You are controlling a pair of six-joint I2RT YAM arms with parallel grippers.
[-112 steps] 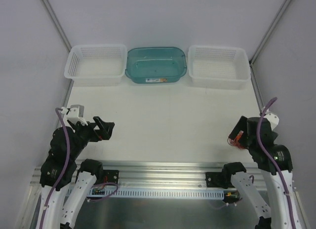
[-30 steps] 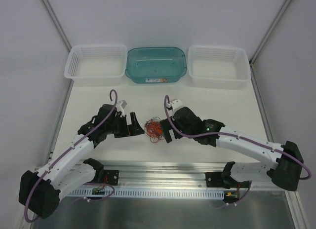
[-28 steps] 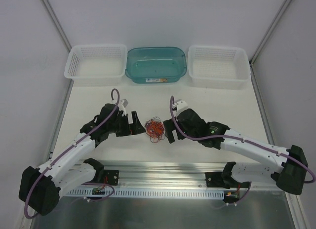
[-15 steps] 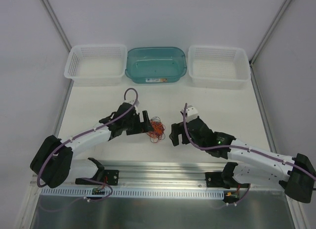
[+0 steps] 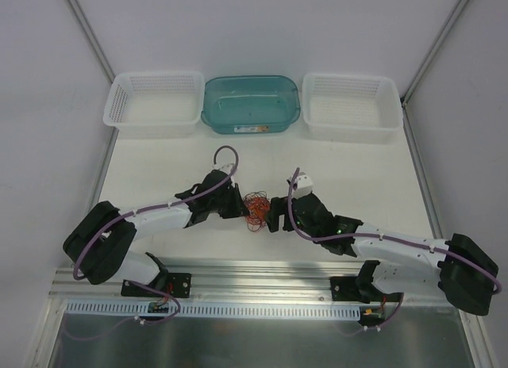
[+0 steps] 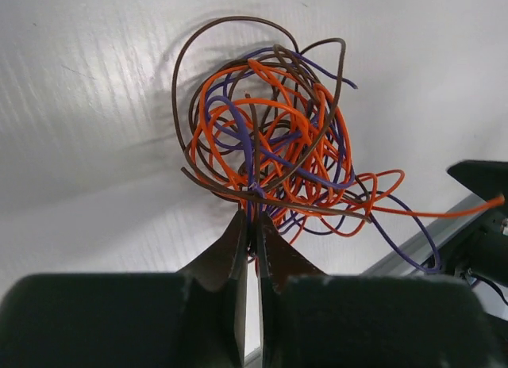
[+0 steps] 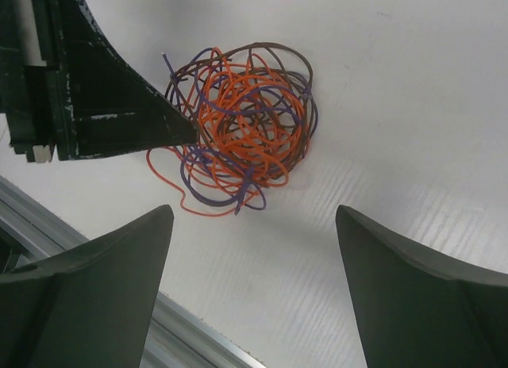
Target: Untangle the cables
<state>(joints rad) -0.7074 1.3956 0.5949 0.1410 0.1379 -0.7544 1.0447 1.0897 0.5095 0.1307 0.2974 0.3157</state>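
Cables (image 5: 255, 207) lie as one small tangle on the white tabletop (image 5: 357, 166), midway between your two arms and nearer the front rail (image 5: 262, 270) than the far edge. You can count three colours of strand in it: orange, purple and brown, with a few loose loops trailing towards the rail. Your left end effector (image 6: 252, 216) is pinched almost closed on strands at the tangle's edge. Your right end effector (image 7: 254, 217) is spread wide and holds nothing, with the tangle just ahead of its open fingers. Along the far edge, well apart from the tangle, you have three containers: one white basket (image 5: 153, 106) on the left, one teal tub (image 5: 230, 120) in the middle, and a second white basket (image 5: 351, 108) on the right.
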